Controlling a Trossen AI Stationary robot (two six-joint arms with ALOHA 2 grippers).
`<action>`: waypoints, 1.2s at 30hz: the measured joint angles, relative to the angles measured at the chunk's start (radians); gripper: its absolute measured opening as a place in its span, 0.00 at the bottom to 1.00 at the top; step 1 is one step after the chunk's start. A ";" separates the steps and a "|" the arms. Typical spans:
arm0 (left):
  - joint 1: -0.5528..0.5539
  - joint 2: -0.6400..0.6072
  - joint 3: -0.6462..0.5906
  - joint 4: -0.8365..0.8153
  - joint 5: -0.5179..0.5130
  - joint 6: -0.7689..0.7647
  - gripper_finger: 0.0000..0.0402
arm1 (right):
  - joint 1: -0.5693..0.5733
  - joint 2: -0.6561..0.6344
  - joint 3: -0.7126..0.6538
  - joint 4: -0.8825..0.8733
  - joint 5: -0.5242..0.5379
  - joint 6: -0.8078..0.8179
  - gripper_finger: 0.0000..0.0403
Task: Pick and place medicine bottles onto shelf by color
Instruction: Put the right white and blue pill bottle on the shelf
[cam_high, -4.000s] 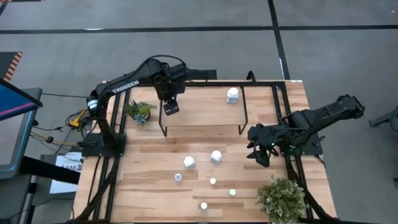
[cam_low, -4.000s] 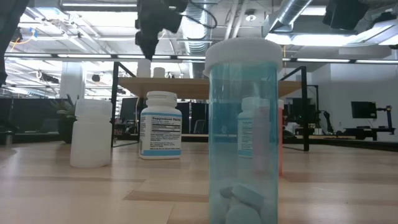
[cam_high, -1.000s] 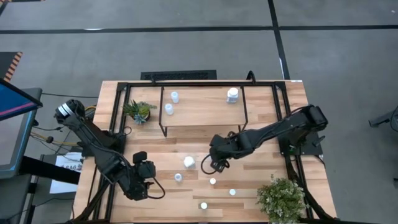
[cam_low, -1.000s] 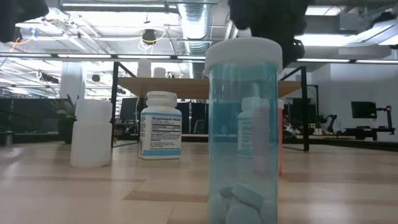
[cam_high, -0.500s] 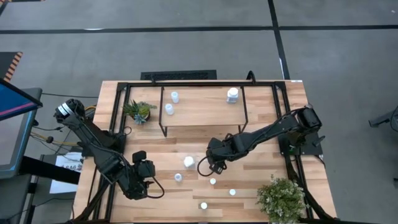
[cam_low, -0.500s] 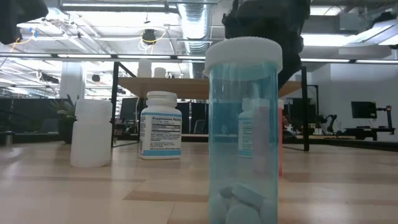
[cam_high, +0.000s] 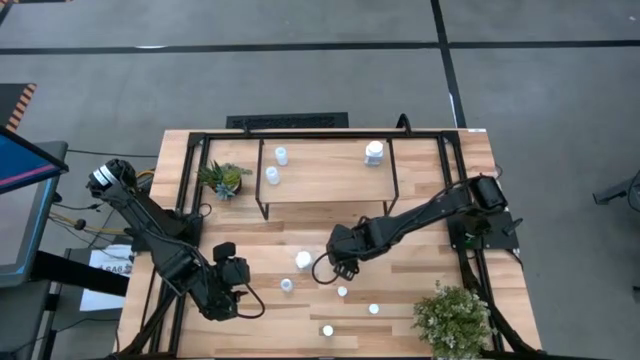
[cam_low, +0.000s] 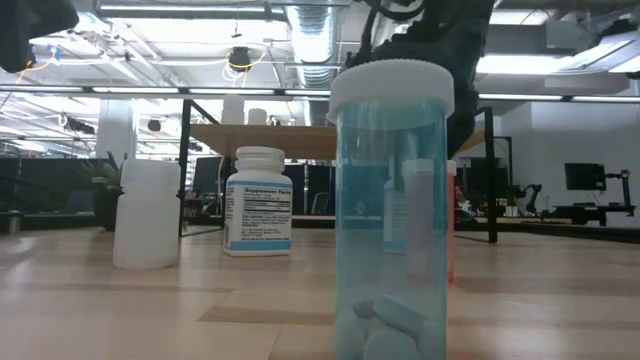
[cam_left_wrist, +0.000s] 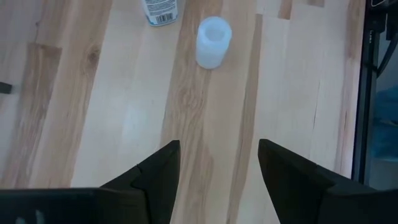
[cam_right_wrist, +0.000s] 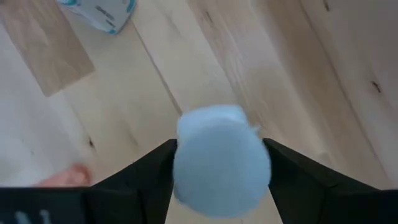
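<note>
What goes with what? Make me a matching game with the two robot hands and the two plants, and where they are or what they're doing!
Things:
1. left gripper
2. right gripper
3. small plant
4. big bushy plant

Places or states:
A. in a corner of the table, on the right arm's side
B. open, nothing between its fingers
C. beside the left end of the shelf
D. open around a pale-capped bottle

Pairs: 1-B, 2-D, 3-C, 4-A
</note>
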 joint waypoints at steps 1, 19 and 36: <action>0.000 0.000 0.000 0.001 0.000 0.000 0.50 | 0.000 0.001 -0.001 -0.005 0.000 0.000 0.63; 0.000 0.000 0.000 0.003 -0.042 -0.029 0.50 | 0.001 -0.005 0.231 -0.227 -0.126 -0.033 0.40; 0.000 0.000 0.000 0.002 -0.076 -0.041 0.50 | -0.076 -0.009 0.777 -0.767 -0.098 -0.218 0.40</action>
